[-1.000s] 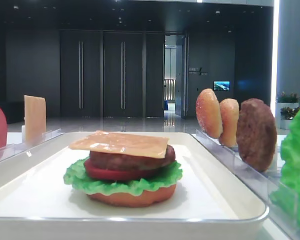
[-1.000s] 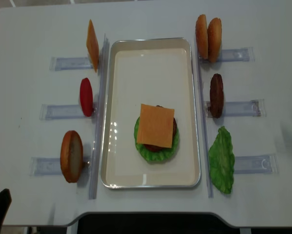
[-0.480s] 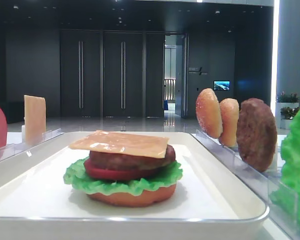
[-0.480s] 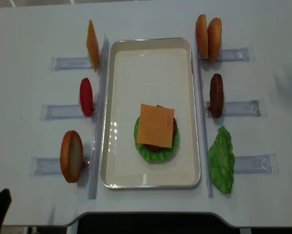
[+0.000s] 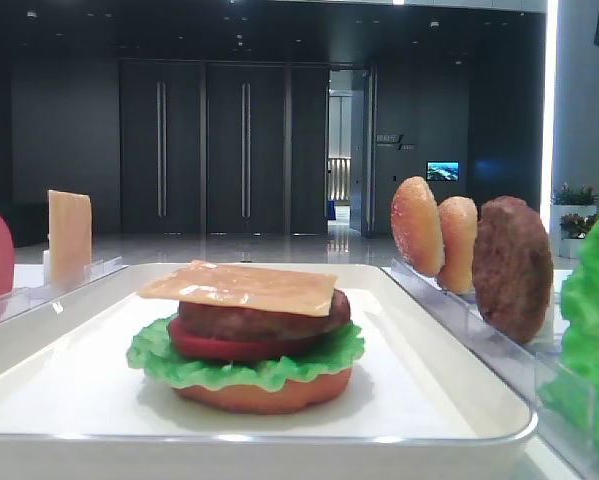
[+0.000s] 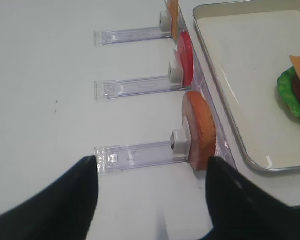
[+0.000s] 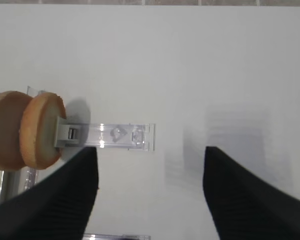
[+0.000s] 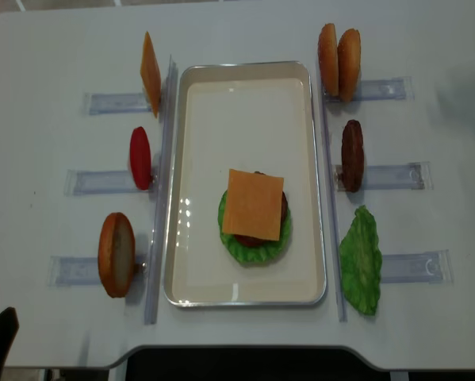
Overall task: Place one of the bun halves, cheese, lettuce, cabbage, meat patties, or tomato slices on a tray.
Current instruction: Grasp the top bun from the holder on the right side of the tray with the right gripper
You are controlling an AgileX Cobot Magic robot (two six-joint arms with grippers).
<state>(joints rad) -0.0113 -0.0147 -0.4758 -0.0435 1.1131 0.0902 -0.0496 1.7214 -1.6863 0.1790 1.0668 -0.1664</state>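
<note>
While the open, empty right gripper [image 7: 150, 195] hovers, the bun halves [image 7: 24, 130] stand upright to its left; the left gripper [image 6: 150, 200] is likewise spread.

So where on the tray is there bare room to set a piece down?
The tray's far half is bare, from the burger stack to the far rim. A narrower strip lies left of the stack. The near end is crowded.

i work at a white table [image 8: 47, 48] in what looks like a dark office lobby, with tall black doors [image 5: 204, 150], a glossy floor [image 5: 229, 248] and a lit wall screen [image 5: 442, 171].
</note>
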